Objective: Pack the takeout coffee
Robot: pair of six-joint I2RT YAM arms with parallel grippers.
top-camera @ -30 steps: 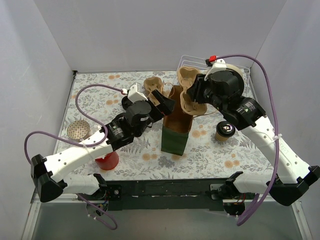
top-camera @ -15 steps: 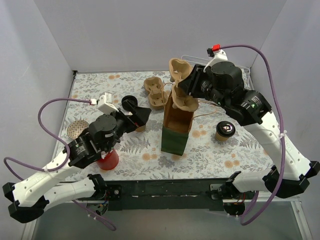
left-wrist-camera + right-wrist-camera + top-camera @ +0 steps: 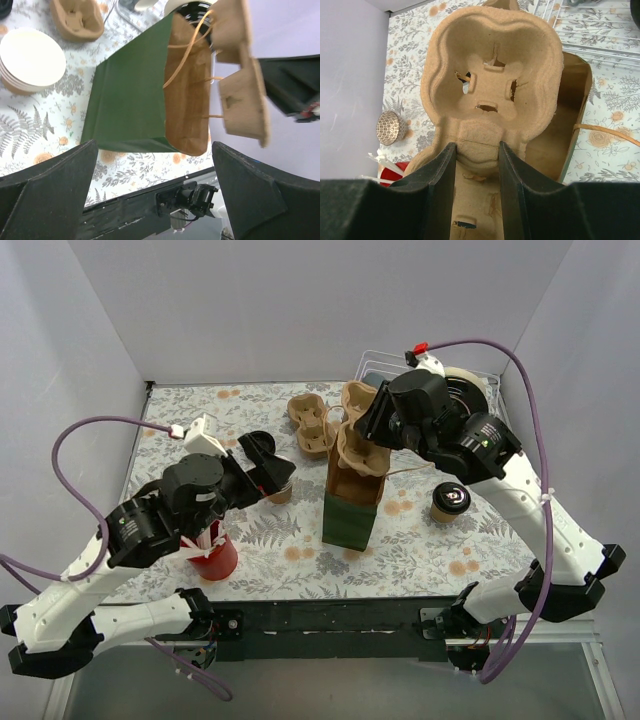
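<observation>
Nearest, the green paper bag (image 3: 348,520) stands unsupported on the desk (image 3: 420,552), for the left fingers (image 3: 45,195) are spread wide on nothing, so the bag may well tip if the tilted pulp cup carrier (image 3: 490,75), clamped between the right fingers (image 3: 440,190), catches the rim. Near the bag's right side, the lidded kraft coffee cup (image 3: 450,502) stands upright, long axis vertical, black lid up.

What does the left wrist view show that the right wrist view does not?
Left wrist only: a stack of paper cups and the open left gripper. Right wrist only: a red cup of white sticks, a small patterned bowl. Both: the pulp cup carrier, clamped by the right gripper, at the open mouth of the green bag.
</observation>
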